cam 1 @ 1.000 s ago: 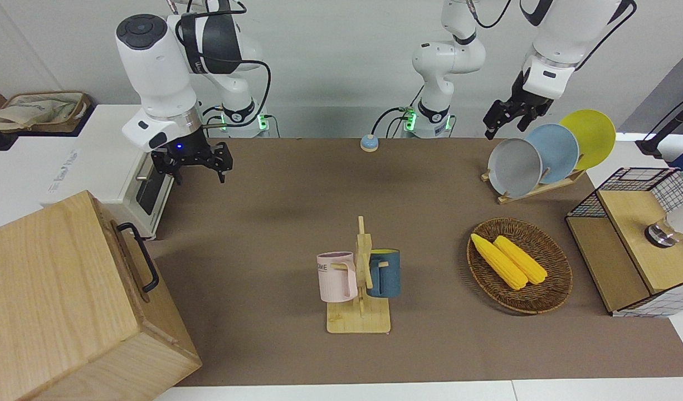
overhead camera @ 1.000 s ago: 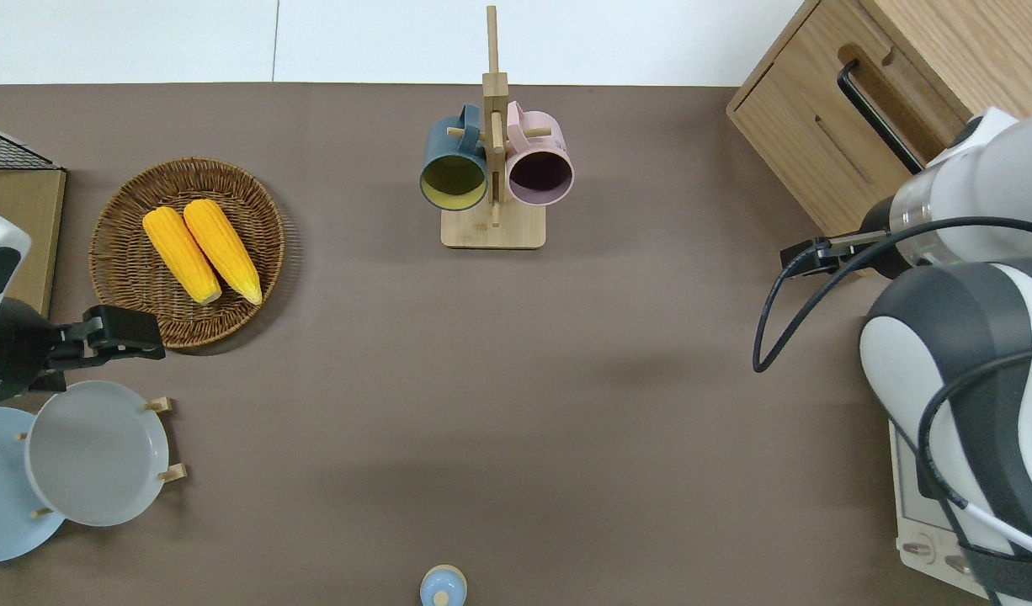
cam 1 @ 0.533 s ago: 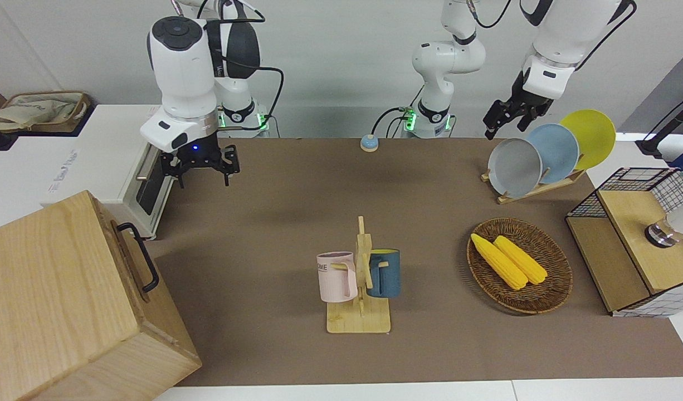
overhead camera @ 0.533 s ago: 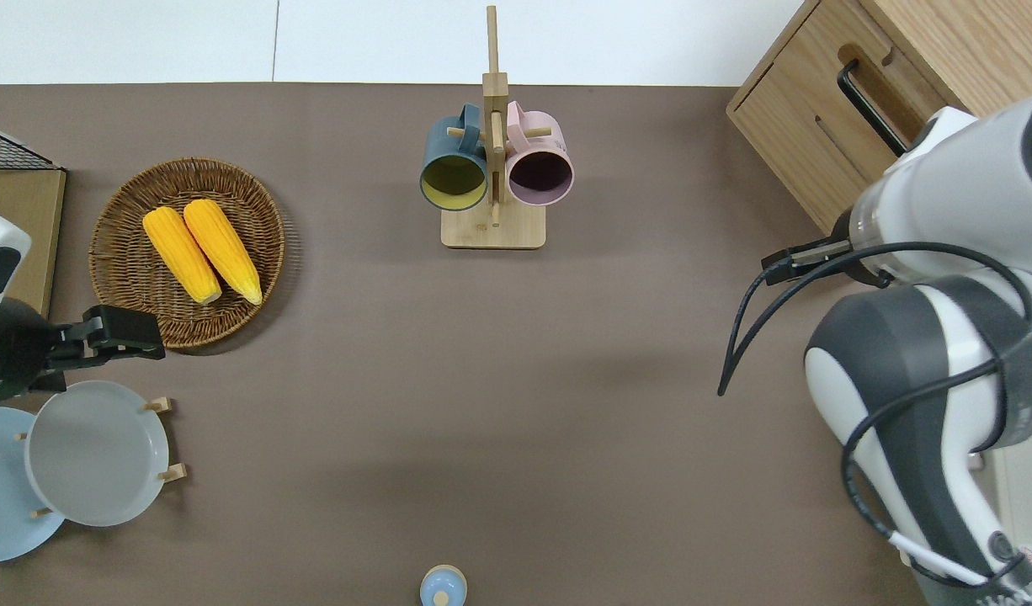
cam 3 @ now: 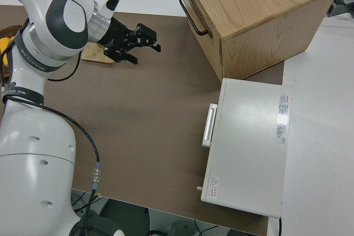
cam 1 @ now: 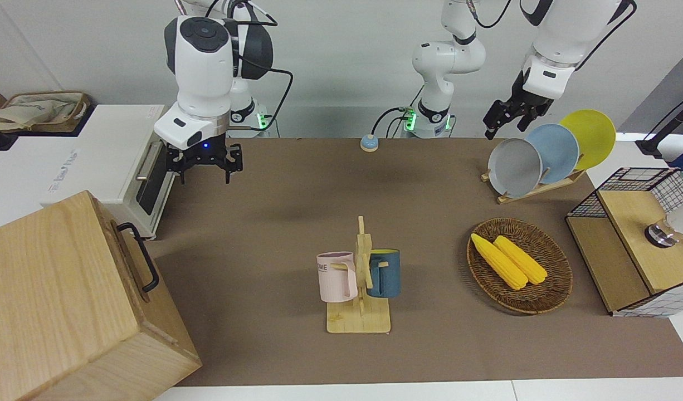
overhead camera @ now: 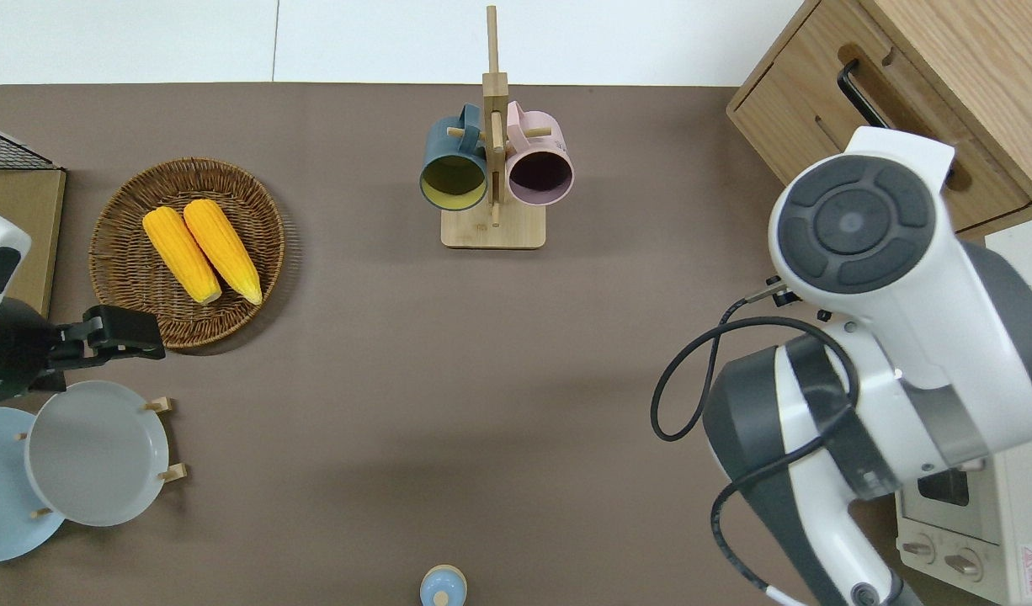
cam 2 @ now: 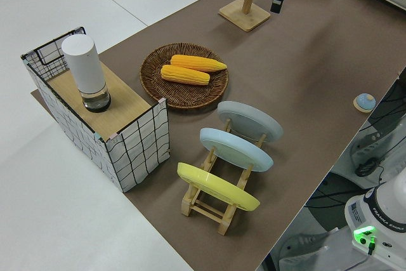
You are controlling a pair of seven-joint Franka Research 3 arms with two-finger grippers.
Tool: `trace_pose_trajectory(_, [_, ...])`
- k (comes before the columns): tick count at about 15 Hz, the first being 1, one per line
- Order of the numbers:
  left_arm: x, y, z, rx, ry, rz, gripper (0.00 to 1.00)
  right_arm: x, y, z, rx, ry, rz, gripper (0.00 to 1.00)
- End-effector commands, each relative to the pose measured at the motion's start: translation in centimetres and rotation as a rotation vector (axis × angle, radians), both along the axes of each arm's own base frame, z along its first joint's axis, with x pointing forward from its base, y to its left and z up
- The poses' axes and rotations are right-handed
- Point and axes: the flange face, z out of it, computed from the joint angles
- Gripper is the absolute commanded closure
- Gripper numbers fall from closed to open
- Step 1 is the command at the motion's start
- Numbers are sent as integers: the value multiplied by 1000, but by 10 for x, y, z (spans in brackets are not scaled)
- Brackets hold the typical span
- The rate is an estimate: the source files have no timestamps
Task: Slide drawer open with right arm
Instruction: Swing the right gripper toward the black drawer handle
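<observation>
The drawer [cam 1: 131,253] is shut, in the face of the pale wooden box [cam 1: 57,295] at the right arm's end of the table. Its black bar handle [cam 1: 142,264] also shows in the overhead view [overhead camera: 857,91] and in the right side view [cam 3: 189,8]. My right gripper [cam 1: 205,176] is open and empty, with its blue wrist light on. In the right side view it [cam 3: 145,45] hangs over the brown mat, apart from the handle and level with the box's front. The overhead view hides it under the right arm [overhead camera: 869,278]. The left arm is parked.
A white toaster oven [cam 1: 144,186] stands beside the box, nearer to the robots. A mug rack [cam 1: 359,284] with two mugs stands mid-table. A basket of corn [cam 1: 520,266], a plate rack [cam 1: 542,153] and a wire-mesh rack [cam 1: 634,239] are toward the left arm's end.
The right arm has turned its gripper but hardly moved it from its place. Its gripper has stayed open. The drawer and the left arm have not moved.
</observation>
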Motion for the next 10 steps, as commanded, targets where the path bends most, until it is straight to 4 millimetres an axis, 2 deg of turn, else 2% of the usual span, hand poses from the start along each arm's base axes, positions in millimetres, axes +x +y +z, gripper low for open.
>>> trace_pose_trajectory(1, [-4, 2, 5, -1, 3, -6, 7, -2, 18, -14, -182, -7, 41, 17])
trace_pose_trajectory(6, [-4, 2, 5, -1, 3, -6, 7, 7, 62, -71, -458, -28, 93, 17])
trace_pose_trajectory(10, [-4, 2, 5, -1, 5, -6, 7, 13, 78, -104, -600, -57, 126, 15])
